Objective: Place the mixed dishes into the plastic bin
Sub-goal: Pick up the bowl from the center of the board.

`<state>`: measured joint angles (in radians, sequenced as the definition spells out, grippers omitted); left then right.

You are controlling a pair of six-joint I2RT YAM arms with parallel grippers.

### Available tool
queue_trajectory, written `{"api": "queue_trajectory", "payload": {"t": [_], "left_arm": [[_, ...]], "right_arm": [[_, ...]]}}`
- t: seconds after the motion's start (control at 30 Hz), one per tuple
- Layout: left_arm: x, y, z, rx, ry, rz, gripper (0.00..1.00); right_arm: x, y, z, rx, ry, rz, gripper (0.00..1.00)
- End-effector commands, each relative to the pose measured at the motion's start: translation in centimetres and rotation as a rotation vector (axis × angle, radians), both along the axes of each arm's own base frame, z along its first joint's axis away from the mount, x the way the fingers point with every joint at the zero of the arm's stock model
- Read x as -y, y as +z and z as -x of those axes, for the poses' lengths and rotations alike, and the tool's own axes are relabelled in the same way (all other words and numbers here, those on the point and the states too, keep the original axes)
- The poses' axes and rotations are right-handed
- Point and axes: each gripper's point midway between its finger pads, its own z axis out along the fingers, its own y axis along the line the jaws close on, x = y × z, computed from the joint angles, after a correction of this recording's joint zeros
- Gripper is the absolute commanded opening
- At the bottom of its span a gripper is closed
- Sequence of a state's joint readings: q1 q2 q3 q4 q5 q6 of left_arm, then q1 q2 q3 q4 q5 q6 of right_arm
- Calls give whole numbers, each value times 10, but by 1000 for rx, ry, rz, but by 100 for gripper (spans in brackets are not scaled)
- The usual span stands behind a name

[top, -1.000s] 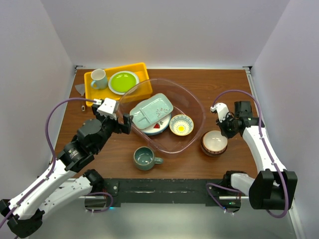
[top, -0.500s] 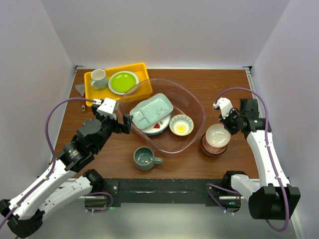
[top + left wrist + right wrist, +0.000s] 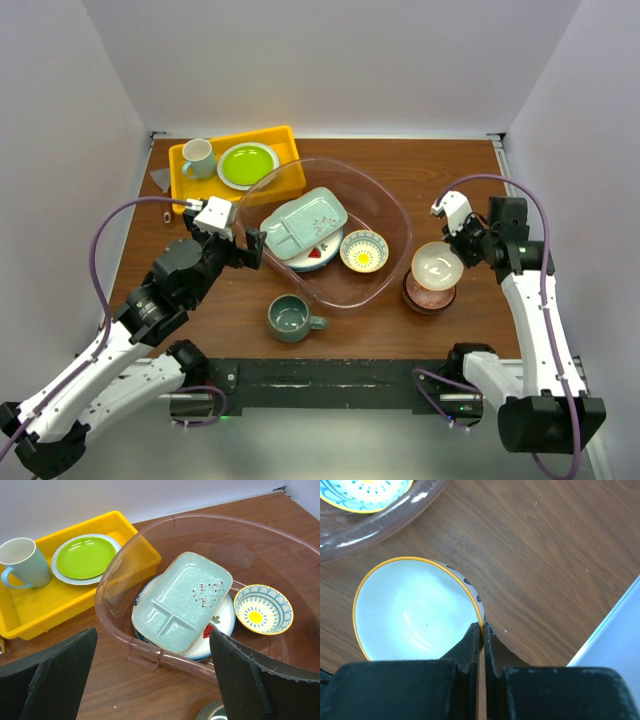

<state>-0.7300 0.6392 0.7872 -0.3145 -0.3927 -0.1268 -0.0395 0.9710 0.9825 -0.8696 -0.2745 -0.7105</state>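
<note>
1. The pale bowl (image 3: pixel 415 612), orange-rimmed with dark spots outside, hangs mouth up over the reddish-brown bowl (image 3: pixel 428 298) on the counter (image 3: pixel 450 170), just right of the plastic bin (image 3: pixel 405 215).
2. The right gripper (image 3: pixel 481 630) has its jaws clamped on the bowl's right rim, 1 finger inside and 1 outside.
3. In the bin, the divided tray (image 3: pixel 304 222) lies on plates (image 3: pixel 318 253), its long axis running near-left to far-right, beside a yellow-centred bowl (image 3: pixel 363 251).
4. The left gripper (image 3: pixel 250 245) hovers at the bin's left rim, jaws wide and empty.
</note>
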Motion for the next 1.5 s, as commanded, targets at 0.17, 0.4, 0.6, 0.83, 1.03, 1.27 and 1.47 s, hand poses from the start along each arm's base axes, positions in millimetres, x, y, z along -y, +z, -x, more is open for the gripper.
{"api": "queue_trajectory", "payload": {"t": [0.17,0.4,0.6,0.83,1.03,1.27,1.47], "left_arm": [[10,7,-2,21,-40,36,100],[35,10,1,-7,-135,122,100],[70,7,10,-100,-268,240,100],[109,-1,20,-226,-398,348,100],[134,-5,29,-258,-406,356,100],[170,-5,47,-289,-448,359,100],[189,-7,55,-301,-465,365,100]], "right_arm": [[-8,47,-5,143,42,-24,0],[-13,66,-3,183,55,-42,0],[-16,84,0,227,62,-55,0],[-25,96,5,244,89,-104,0],[-30,95,7,239,104,-125,0],[-33,96,9,239,111,-137,0],[-34,96,10,240,118,-145,0]]}}
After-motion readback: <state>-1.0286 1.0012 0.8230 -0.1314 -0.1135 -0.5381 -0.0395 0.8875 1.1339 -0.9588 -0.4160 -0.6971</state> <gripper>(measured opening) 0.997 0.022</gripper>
